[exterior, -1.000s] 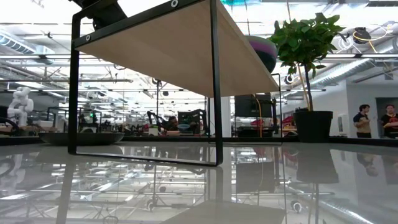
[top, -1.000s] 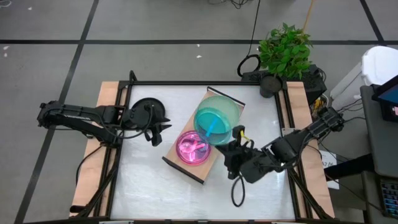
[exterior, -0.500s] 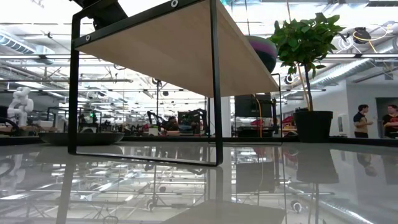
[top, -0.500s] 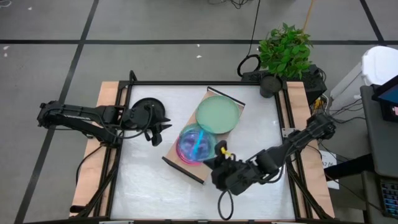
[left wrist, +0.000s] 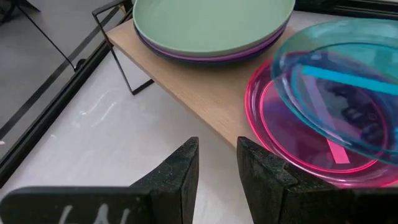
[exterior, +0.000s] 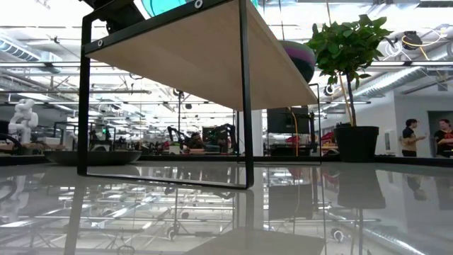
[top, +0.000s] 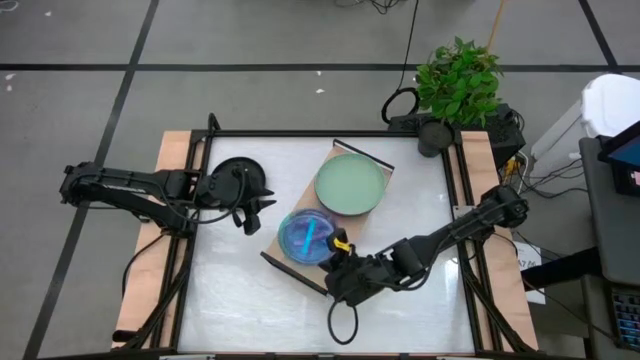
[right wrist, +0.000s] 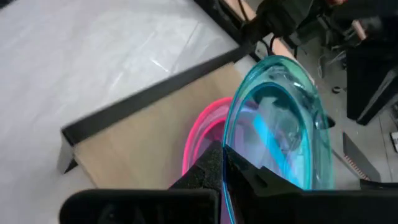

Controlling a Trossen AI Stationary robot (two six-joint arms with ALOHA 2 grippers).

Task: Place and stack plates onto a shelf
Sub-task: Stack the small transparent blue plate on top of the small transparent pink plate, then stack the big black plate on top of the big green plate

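The shelf (top: 285,262), a light-wood board on black rails, lies slantwise across the table's middle. On its far end, a pale green plate (top: 350,185) tops a purple plate (left wrist: 205,57). A pink plate (left wrist: 292,134) lies on the near end. Over the pink one my right gripper (top: 335,247) is shut on a translucent cyan plate (top: 305,233). A black plate (top: 236,172) lies flat on the table at the left. Beside it my left gripper (top: 256,206) hangs open with nothing between its fingers (left wrist: 180,174). My right gripper pinches the cyan plate's rim (right wrist: 231,155) between its two fingers, on the side of the plate toward the table's near right. The fingers slant down from the near right. The plate is tilted over the pink plate; whether the two touch, I cannot tell.
A potted plant (top: 457,85) stands at the table's far right corner. Black frame rails (top: 190,230) run along the left and right sides. A cable loop (top: 342,325) hangs under my right arm. White tabletop (top: 250,310) shows near the front edge.
My right gripper has carried the cyan plate from over the pale green plate toward the table's left and near edges and downward. It rolled as it went. The plate now hangs tilted over the pink plate.
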